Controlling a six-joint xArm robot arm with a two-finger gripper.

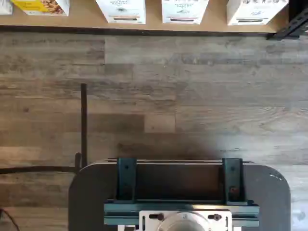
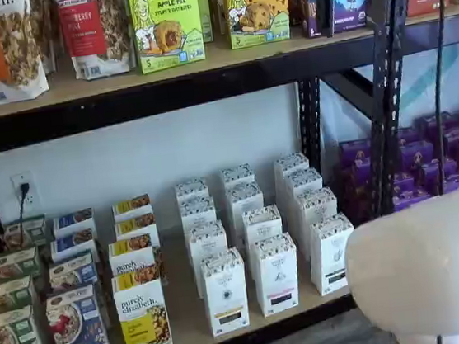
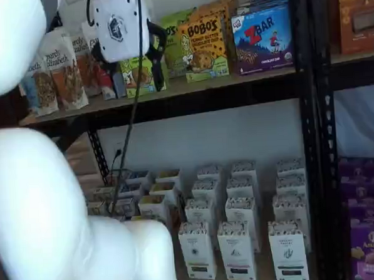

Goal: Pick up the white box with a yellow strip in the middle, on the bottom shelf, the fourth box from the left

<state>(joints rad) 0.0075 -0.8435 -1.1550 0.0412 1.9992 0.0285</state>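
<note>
Little of the task is judged to be done: nothing has been grasped, and the whole approach, grip and lift are left. The white box with a yellow strip (image 2: 142,315) is seen standing upright in the front row on the bottom shelf (image 2: 190,332), close to that shelf's front edge, with a blue box (image 2: 79,332) just beside it on one side and a plain white box (image 2: 225,293) on the other. The gripper (image 3: 130,69) is held high above the bottom shelf, up at the level of the snack boxes on the tier overhead, well apart from the target. Its two black fingers are seen spread, with a gap between them and nothing held. In the wrist view mostly bare floor in front of the bottom shelf is shown, with a row of boxes on the shelf edge at the top and the dark mount (image 1: 180,192) in frame. A descent toward the bottom shelf and alignment with the target box are still called for.
</note>
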